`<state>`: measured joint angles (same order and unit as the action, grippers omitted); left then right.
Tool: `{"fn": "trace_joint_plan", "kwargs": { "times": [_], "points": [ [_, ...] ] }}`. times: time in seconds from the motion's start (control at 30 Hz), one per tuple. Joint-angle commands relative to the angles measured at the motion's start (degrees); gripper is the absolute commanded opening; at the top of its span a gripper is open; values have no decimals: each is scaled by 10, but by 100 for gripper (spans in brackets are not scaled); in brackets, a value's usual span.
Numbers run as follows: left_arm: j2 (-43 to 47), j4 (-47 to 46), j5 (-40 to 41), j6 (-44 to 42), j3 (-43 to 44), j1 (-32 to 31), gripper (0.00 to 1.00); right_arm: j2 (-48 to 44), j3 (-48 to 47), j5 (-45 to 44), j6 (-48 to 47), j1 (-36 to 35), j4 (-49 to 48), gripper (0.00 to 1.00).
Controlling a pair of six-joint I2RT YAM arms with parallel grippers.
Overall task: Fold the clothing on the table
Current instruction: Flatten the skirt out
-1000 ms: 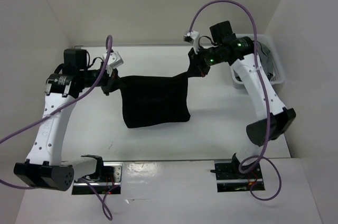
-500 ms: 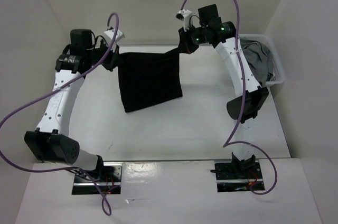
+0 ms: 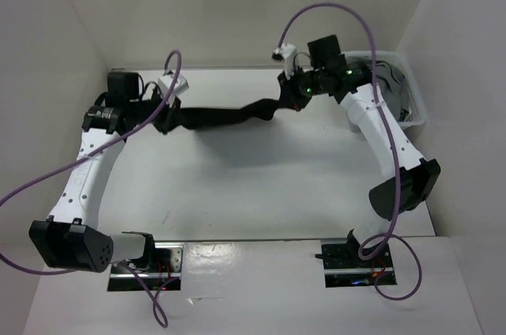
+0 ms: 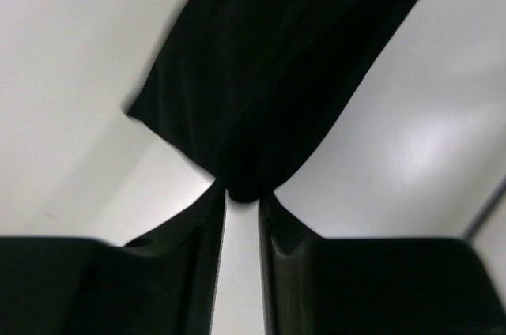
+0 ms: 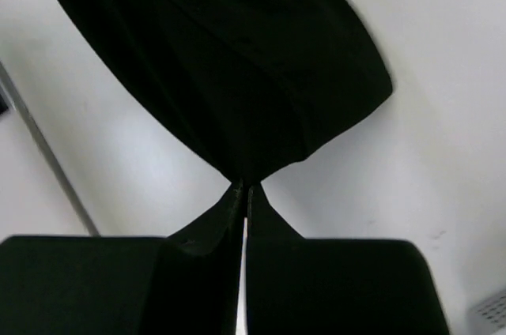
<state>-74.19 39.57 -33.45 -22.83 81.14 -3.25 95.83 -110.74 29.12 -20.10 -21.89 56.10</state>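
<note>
The clothing [image 3: 221, 116] is black cloth, matt and soft, gathered into creases. The table [image 3: 261, 185] is white and smooth with a faint sheen. The left gripper [image 4: 241, 194] has smooth black fingers [image 4: 316, 280], slightly glossy. The basket [image 3: 417, 119] is white plastic.

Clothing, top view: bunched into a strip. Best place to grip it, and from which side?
Grip the clothing at its two narrow ends, each from its outer side. It stretches as a bunched strip over the table, tapering to a point at the left end effector and the right end effector; the middle looks bulkier.
</note>
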Motion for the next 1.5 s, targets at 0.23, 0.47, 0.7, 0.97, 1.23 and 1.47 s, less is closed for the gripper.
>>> {"fn": "trace_joint_plan", "kwargs": {
  "times": [0.23, 0.47, 0.7, 0.97, 1.23, 1.47],
  "points": [
    [171, 243, -57, -184, -132, -2, 77, 83, 262, -21, -169, -128, 185, 36],
    [223, 192, -8, -111, -144, 10, 77, 85, 201, -37, -145, -196, 185, 74],
    [223, 50, 55, 81, -200, 37, 88, 104, 208, -131, 5, -196, 32, 80],
    [217, 9, 66, 130, -231, 103, 92, 129, 230, -221, 105, -196, -99, 81],
    [230, 9, 67, 140, -237, 164, 100, 201, 200, -243, 52, -196, -156, 89],
    [236, 9, 68, 135, -237, 201, 100, 268, 157, -275, 39, -196, -179, 94]
  ]
}}
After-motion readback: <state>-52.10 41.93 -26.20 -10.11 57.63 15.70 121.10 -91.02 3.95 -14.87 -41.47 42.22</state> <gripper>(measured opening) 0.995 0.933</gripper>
